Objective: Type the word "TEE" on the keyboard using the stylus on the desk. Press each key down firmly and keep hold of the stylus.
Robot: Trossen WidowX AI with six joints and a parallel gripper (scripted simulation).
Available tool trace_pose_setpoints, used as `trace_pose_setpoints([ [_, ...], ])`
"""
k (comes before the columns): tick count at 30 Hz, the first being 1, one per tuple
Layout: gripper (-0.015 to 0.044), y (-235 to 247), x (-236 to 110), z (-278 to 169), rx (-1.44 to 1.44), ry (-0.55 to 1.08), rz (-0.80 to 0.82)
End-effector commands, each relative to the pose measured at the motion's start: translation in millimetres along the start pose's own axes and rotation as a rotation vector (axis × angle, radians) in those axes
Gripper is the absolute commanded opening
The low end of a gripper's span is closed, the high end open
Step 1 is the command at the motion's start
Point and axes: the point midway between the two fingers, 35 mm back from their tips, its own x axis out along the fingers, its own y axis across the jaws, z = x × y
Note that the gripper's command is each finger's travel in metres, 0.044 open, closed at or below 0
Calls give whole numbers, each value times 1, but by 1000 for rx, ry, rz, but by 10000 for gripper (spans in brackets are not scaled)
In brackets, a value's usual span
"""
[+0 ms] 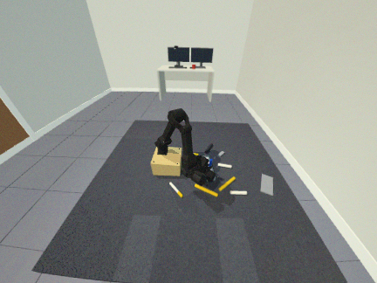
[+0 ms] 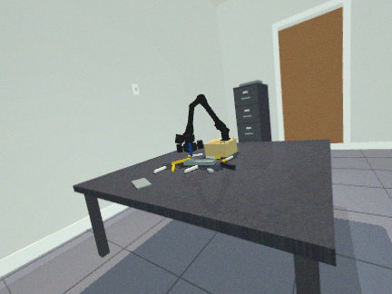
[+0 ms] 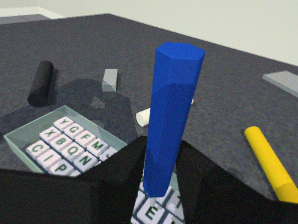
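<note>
My gripper [image 3: 161,145] [image 1: 204,169] [image 2: 190,144] is shut on the blue stylus [image 3: 172,100] [image 2: 190,148], which stands nearly upright between the black fingers with its tip pointing down. The keyboard [image 3: 60,142] [image 2: 200,161] lies in a pale green tray on the dark table, directly under the gripper. In the wrist view the stylus tip is right at the key row, just above a key marked E [image 3: 150,213]. I cannot tell whether the tip touches a key. In the top view the arm hides most of the keyboard.
A tan box [image 1: 167,162] [image 2: 220,147] carries the arm's base. Loose sticks lie around: yellow ones [image 1: 206,189] [image 1: 227,183] [image 3: 267,160], white ones [image 1: 238,192] [image 3: 142,117], a black cylinder [image 3: 40,82], a small grey block [image 3: 110,80] and a flat grey plate [image 1: 266,183] [image 2: 142,183].
</note>
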Motion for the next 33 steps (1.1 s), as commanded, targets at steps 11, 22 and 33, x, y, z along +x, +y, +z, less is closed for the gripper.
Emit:
trace_pose_setpoints([
  [11, 81, 0, 3, -7, 4, -2, 0],
  [22, 81, 0, 4, -12, 4, -2, 1],
  [33, 81, 0, 5, -15, 4, -2, 1],
])
